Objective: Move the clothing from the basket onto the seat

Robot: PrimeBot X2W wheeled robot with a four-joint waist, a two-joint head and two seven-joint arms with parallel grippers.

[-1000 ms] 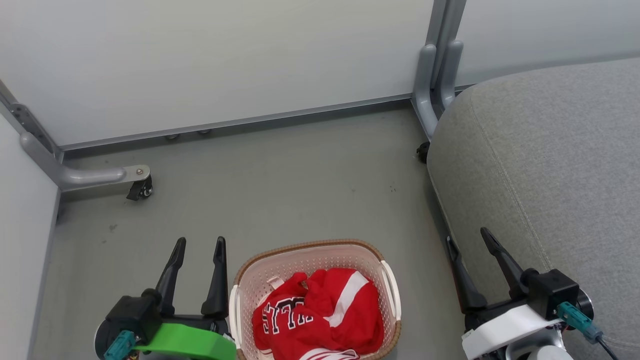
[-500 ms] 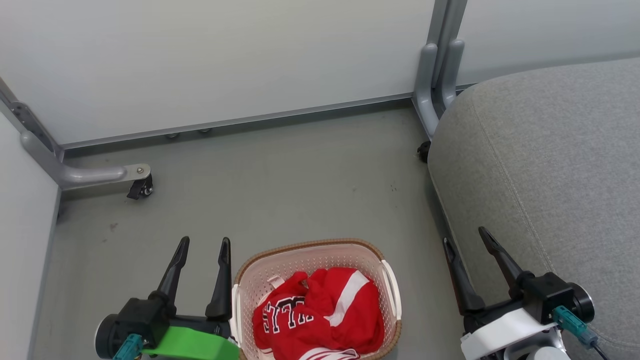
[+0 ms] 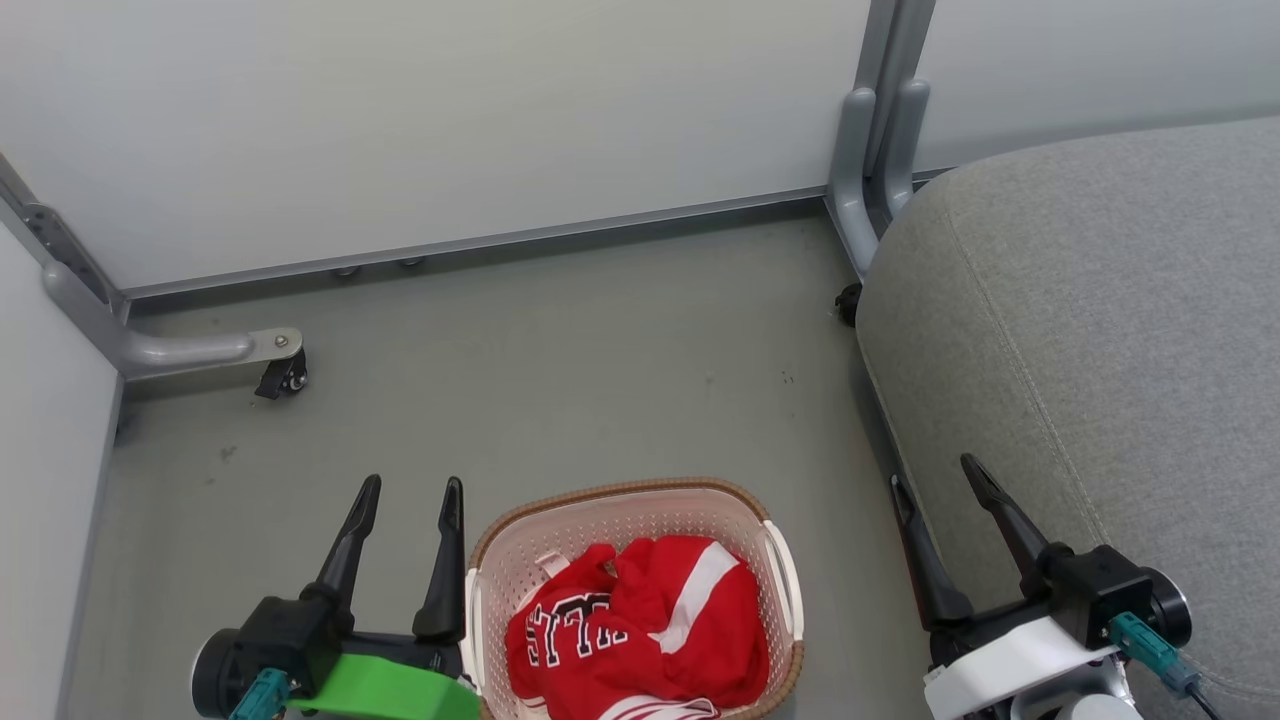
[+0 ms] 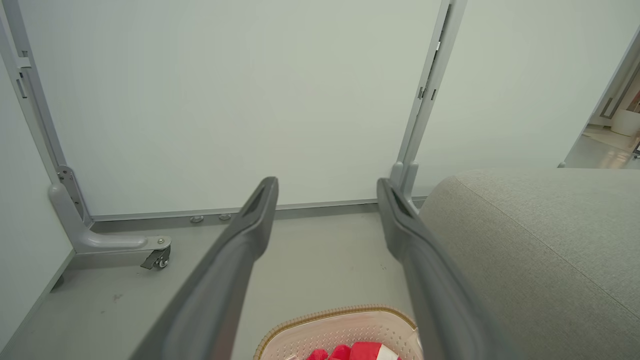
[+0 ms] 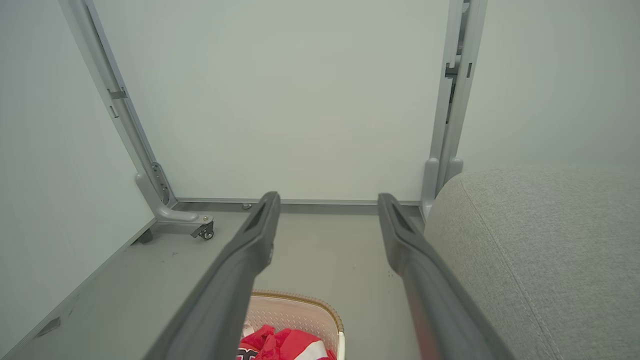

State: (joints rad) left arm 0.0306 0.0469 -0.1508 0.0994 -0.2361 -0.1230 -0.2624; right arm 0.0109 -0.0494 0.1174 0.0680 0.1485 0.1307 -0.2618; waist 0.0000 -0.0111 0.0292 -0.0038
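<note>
Clothing: heaped in basket
Seat: right of basket
My left jaws: wide, beside basket
My right jaws: wide, by seat

Red clothing (navy letters, white stripe); cream basket, brown rim; grey seat.

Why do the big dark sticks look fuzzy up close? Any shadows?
Left wrist view: the left tool, near the lens, blurs toward the bottom edge; right wrist view: the right tool blurs likewise; head view: sharp, evenly lit, with soft shadow beside the large grey fabric seat.
</note>
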